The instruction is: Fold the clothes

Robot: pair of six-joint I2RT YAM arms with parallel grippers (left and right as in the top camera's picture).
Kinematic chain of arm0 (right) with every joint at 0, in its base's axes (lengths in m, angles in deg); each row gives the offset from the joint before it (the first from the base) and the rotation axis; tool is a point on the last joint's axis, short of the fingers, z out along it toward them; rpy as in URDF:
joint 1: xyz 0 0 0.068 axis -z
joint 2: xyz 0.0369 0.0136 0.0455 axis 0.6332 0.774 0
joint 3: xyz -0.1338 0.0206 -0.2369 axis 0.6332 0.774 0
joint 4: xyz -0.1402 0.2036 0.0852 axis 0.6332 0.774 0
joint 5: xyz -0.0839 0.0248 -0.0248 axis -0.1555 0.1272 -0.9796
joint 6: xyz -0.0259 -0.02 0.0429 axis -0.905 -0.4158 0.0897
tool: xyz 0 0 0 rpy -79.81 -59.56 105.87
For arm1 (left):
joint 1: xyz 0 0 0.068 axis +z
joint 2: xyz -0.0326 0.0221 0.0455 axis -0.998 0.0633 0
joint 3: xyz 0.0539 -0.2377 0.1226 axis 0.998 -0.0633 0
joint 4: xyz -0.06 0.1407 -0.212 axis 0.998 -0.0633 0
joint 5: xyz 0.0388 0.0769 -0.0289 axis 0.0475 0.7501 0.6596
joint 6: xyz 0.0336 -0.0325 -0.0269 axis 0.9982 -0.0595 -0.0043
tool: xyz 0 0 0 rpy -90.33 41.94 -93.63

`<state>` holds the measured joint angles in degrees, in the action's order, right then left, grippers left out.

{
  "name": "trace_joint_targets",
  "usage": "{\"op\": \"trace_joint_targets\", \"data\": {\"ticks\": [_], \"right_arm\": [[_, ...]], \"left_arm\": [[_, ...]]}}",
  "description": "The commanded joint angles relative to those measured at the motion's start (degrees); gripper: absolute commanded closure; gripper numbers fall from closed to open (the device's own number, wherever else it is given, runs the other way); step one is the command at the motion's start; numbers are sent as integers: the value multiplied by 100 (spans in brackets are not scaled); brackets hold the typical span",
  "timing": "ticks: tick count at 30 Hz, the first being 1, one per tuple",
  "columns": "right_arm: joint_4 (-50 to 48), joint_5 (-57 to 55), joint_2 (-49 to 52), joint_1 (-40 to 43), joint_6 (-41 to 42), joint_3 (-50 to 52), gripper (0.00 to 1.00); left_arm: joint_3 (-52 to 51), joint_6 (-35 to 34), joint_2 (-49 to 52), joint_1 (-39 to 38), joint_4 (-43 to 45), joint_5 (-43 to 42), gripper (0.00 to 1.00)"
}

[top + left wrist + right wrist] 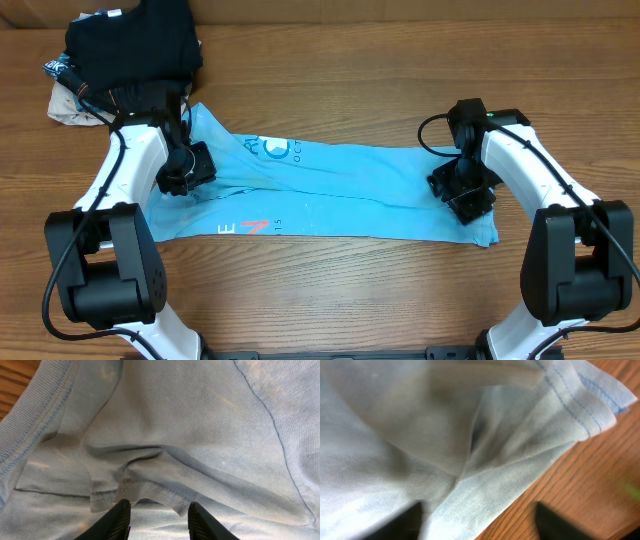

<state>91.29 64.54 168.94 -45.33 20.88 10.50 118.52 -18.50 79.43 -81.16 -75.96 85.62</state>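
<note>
The clothes, a light sky-blue T-shirt [330, 195], lie on the table folded into a long strip, with red and white lettering [250, 227] near the front edge. My left gripper [185, 172] sits low over the shirt's left end. In the left wrist view its fingers [120, 520] stand apart over the fabric [190, 425], a stitched hem fold just ahead of them, nothing pinched. My right gripper [465, 195] is over the right end. Its blurred fingers [405, 522] stand wide apart, one over the cloth [420, 435] and one over bare wood.
A pile of black and dark folded garments [130, 45] sits at the back left, just behind the left arm. The wooden table [330, 290] shows in front of the shirt and past its right corner [590, 470].
</note>
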Motion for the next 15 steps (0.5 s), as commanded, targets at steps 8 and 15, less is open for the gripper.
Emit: {"op": "trace_joint_targets", "data": {"ticks": [8, 15], "right_arm": [[-372, -162, -122, 273, -1604, -195, 16], [-758, -221, -118, 748, -2787, -262, 89]], "left_arm": [[-28, 162, -66, -39, 0, -44, 79], [-17, 350, -142, -44, -24, -446, 96]]}}
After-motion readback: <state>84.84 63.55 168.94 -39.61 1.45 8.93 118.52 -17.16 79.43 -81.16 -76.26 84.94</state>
